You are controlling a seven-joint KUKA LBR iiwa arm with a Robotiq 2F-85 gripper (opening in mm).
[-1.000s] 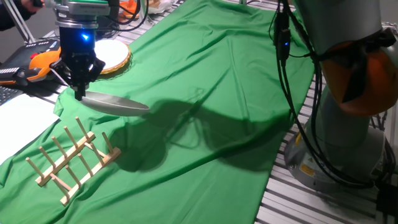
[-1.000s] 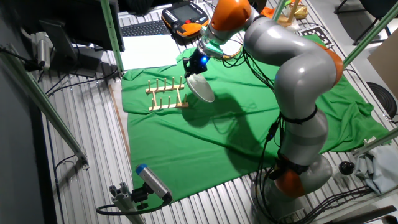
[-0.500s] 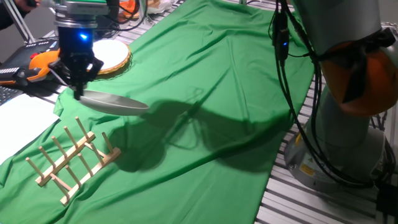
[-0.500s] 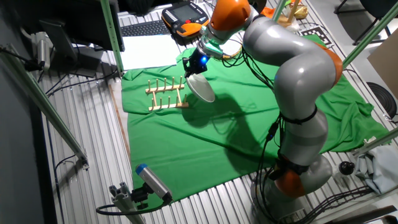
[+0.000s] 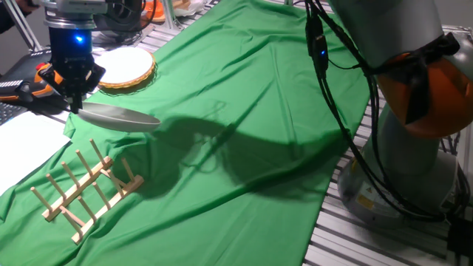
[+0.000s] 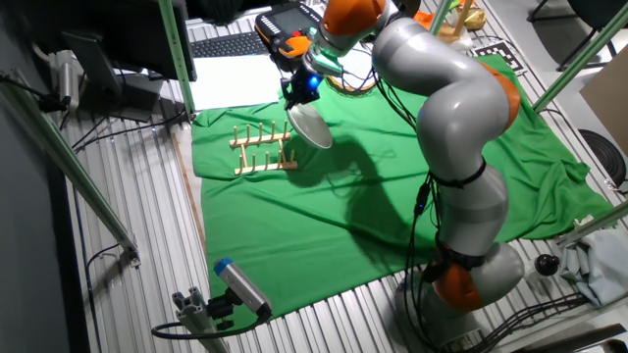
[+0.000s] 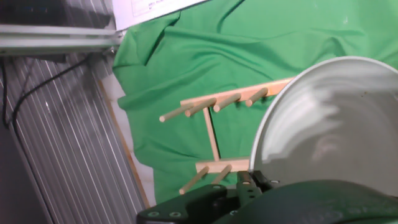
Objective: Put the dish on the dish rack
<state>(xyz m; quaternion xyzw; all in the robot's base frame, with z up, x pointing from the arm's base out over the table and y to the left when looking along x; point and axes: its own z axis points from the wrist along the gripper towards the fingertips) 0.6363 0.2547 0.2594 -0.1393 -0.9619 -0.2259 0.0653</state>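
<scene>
My gripper point(image 5: 74, 106) is shut on the rim of the plain white dish point(image 5: 118, 117) and holds it nearly flat in the air above the green cloth. The dish also shows in the other fixed view point(image 6: 311, 126) and fills the right of the hand view point(image 7: 329, 124). The wooden dish rack point(image 5: 85, 189) with upright pegs lies on the cloth below and toward the camera from the dish. In the other fixed view the rack point(image 6: 262, 148) is just left of the dish. In the hand view the rack point(image 7: 214, 124) lies left of and partly behind the dish.
A white disc with a woven wicker rim point(image 5: 126, 67) lies behind the gripper. White paper point(image 5: 22, 144) lies left of the cloth. An orange pendant point(image 5: 41, 77) lies at the far left. The arm's grey base point(image 5: 414, 148) stands at the right.
The gripper has carried the dish to the left and slightly back in the one fixed view, still above the cloth. The rack has not moved.
</scene>
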